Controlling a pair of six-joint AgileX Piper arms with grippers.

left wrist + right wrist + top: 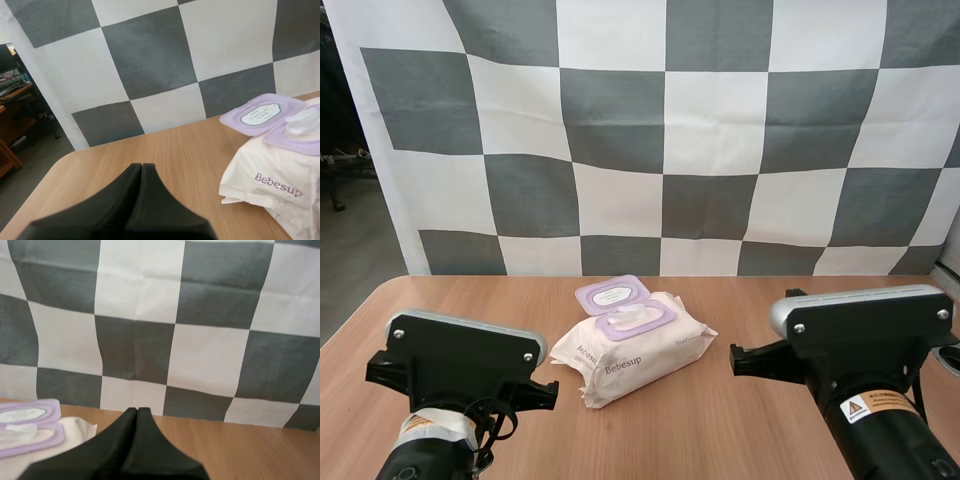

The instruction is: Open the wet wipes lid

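— How do our arms sit?
— Well above the near edge of the bench [740,430]. The left arm [460,360] and right arm [860,345] both aim forward, one on each side of the wipes pack [635,350].
— And the pincers?
— The wrist views settle that. Our left pincer [141,166] has its black fingers pressed together into one dark wedge, holding nothing. Our right pincer [137,410] is the same. Neither touches the pack.
— Where does the pack lie?
— Mid-bench, between the arms, at a slant. From above we get its whole outline. The left wrist view brings us the purple word "Bebesup" on its side, close up.
— What is it like?
— A soft, pale, crinkled pillow of film on wood grain. The lilac lid [612,294], a rounded hard flap with a white label, is flipped back toward the far side. A white wipe [633,315] puffs up in the oval opening.
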